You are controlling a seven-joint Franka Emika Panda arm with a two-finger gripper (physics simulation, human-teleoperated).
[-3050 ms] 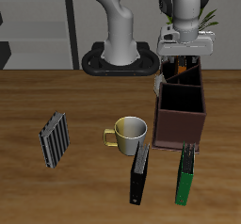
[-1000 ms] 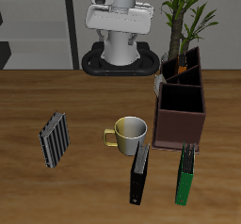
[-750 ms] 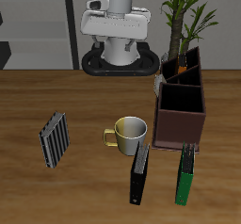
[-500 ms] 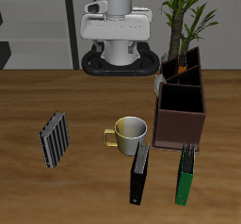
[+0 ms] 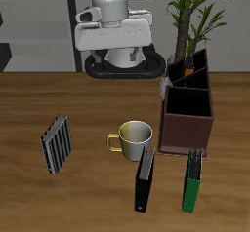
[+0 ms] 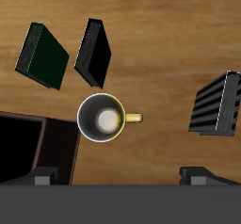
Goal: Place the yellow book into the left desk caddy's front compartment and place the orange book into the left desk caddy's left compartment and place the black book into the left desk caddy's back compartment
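Arm's swung away from the caddy (image 5: 187,104); gripper (image 6: 120,178) wide open, empty, above mug (image 6: 103,118) and black book (image 6: 94,53).

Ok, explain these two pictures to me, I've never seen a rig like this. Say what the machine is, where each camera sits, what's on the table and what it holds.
Both are simulator renders. The white machine is a robot arm standing at a wooden table. One picture looks at it from the front and above. The other comes from a camera on its gripper, looking straight down.

On the table are a mug, a black book, a green book, a striped book and a dark-brown desk caddy with something orange in a rear section.

The gripper's two fingers are wide apart with nothing between them, so it holds nothing.
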